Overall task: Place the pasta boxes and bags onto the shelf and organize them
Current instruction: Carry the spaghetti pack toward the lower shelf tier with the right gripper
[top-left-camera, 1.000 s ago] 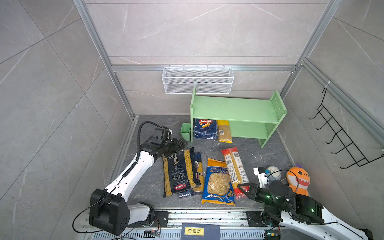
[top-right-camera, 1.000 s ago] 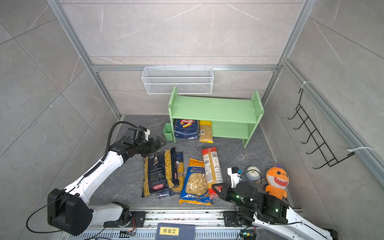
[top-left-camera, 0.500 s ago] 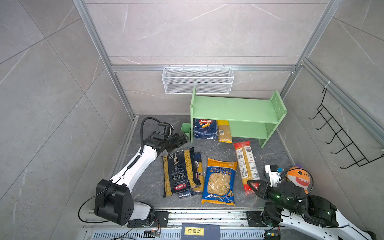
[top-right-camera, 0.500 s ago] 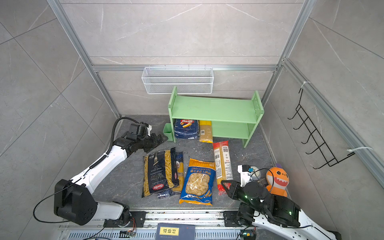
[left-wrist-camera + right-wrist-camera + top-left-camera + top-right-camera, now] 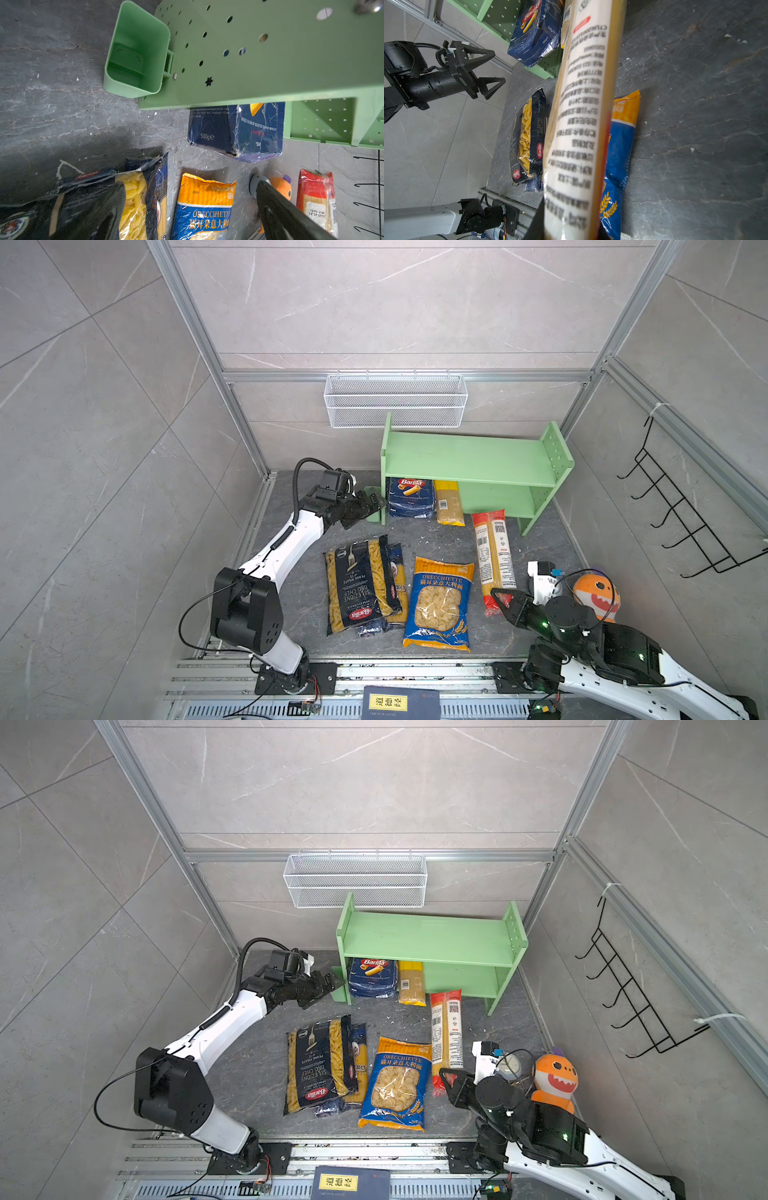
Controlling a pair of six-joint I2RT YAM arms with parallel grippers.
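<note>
- In both top views the right pincer (image 5: 500,600) is clamping tight on the red tip of the red-ended spaghetti pack (image 5: 493,556). The pack's long axis is running straight away from the pincer. Its far end is pointing at the shelf (image 5: 469,460) and sitting right at the lower tier's front edge; can't tell if it's touching.
- Same views: the left pincer (image 5: 328,991) is hanging spread wide with nothing in it, just off the shelf's left side panel.
- The Barilla carton (image 5: 409,499) is sitting under the top board at the left end, with the yellow spaghetti pack (image 5: 449,506) just beside it. The black penne bag (image 5: 359,585) and orecchiette bag (image 5: 440,603) are lying flat on the tabletop (image 5: 299,593), long axes pointing roughly shelfward.
- Left wrist view: the green cup (image 5: 135,52) is hanging on the peg-holed panel and the carton is poking out below. Two dark fingers are showing, touching nothing.
- Right wrist view: the pack is filling the middle and stretching off toward the carton, passing in front of the orecchiette bag.
</note>
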